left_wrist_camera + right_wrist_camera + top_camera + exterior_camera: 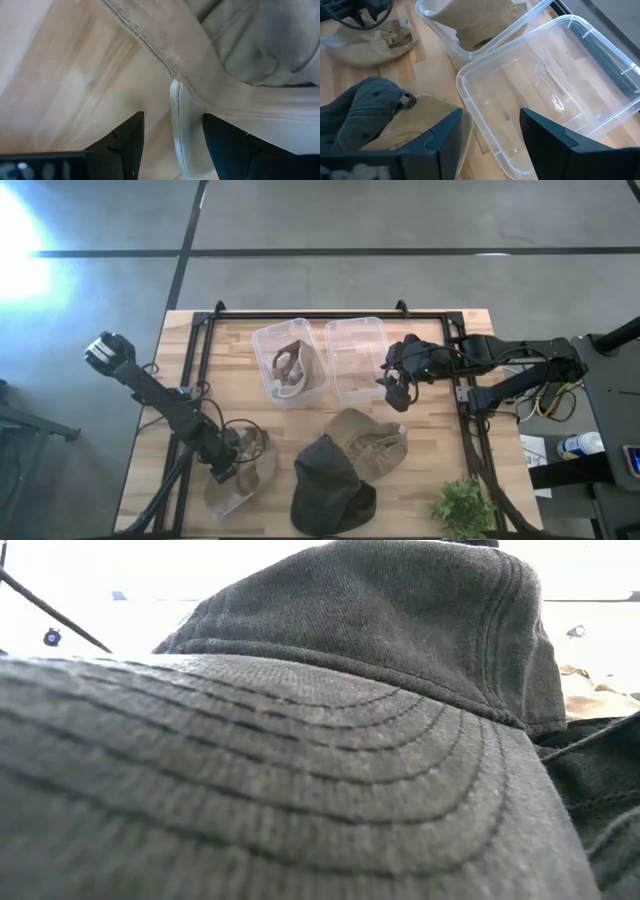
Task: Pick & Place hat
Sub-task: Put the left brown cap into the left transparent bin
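Observation:
A pale beige hat [243,476] lies at the table's near left. My left gripper [224,467] is down on it and open. In the left wrist view its fingers [131,142] stand on either side of the hat's brim edge [176,115]. My right gripper [398,387] hangs open above the near right corner of an empty clear bin [357,358] and holds nothing; its wrist view looks down into that bin [545,100]. A second clear bin [289,364] holds a tan hat [289,370]. A dark grey hat [330,480] and a tan cap [368,442] lie on the table's near middle. My left gripper [172,145] comes at the beige hat from above, with the brim's edge between its open fingers. One finger [225,145] lies close to the cloth; I cannot tell whether it touches. The hat rests on the table.
The dark grey hat [330,720] fills the low view and hides the table behind it. A small green plant [462,506] stands at the near right corner. A black frame [330,313] runs along the table's far and side edges. Bare wood shows at the near left [60,90].

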